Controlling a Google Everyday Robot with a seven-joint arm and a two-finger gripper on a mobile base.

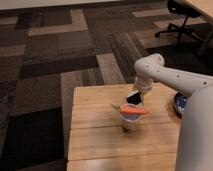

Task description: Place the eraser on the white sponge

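camera view: the only angle here, looking down at a light wooden slatted table (100,145) on patchwork brown carpet (45,60)

arm: the white robot arm (167,76) reaches in from the right and bends down over the back half of the table

gripper: the pale two-finger gripper (135,96) hangs just above and slightly behind the small pile in the middle of the table

gripper state: honestly can't tell whether it's apart, together or clamped on something, there's just a dark blob at the tip

white sponge: my best guess is the pale whitish rounded lump (130,118) mid-table, close under the gripper

on top of it: a long orange carrot-shaped thing (135,110) lies across that pale lump, touching it

eraser: can't pick it out for sure. The dark bit at the gripper's tip could be the eraser or just the gripper. Nothing else on the table looks like one.

other stuff: a blue-rimmed round dish (179,103) at the right edge of the table, partly hidden by the robot's body; a black office chair (177,17) in the far corner

progress: I'd call it mid-task. The gripper is near the target, but no eraser is clearly resting on the sponge.

what's left: get the eraser down on the pale lump and let go; the orange thing takes up much of the top
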